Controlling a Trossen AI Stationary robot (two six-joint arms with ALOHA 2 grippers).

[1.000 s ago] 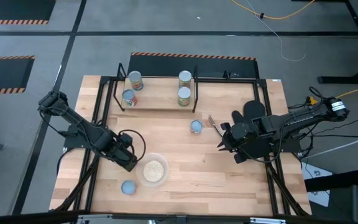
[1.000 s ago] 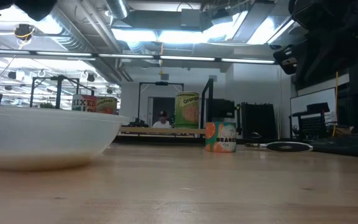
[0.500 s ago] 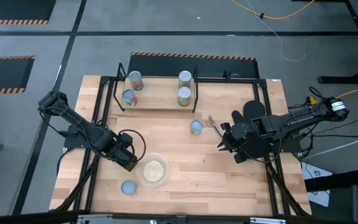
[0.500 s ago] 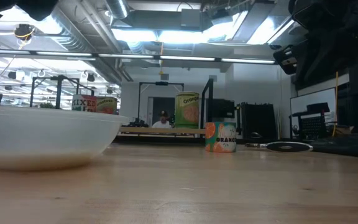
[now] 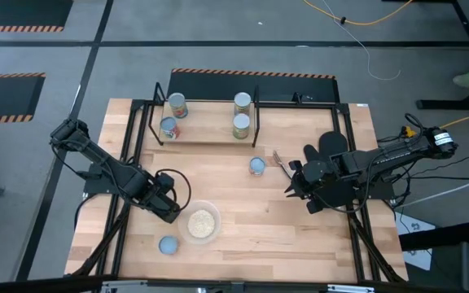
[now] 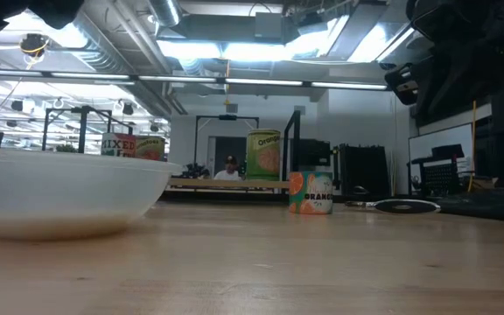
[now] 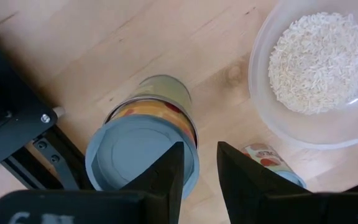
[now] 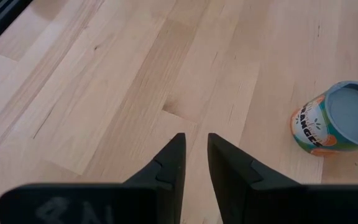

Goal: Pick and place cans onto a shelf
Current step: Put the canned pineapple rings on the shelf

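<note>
Left gripper [image 5: 172, 213]: you see it low over the table [image 5: 300, 232], just beside the bowl of grain [image 5: 202, 221], fingers narrowly parted with nothing between them. Right gripper [image 5: 290, 181]: over bare wood on the right side, fingers narrowly parted, holding nothing.

Surface: light wooden planks; black frame rails along both sides. Room: grey floor with striped mats, a yellow cable; the low view shows ceiling lights and a person far behind.

Hard to make out: the near can [image 5: 168, 245] shows you only its pale top from above. In the low view, the bowl blocks much of the left.

Cans: all upright, long axes vertical. Four stand on the shelf [image 5: 210, 134]; a lone can [image 5: 256, 166] stands mid-table, near the shelf's front edge.
</note>
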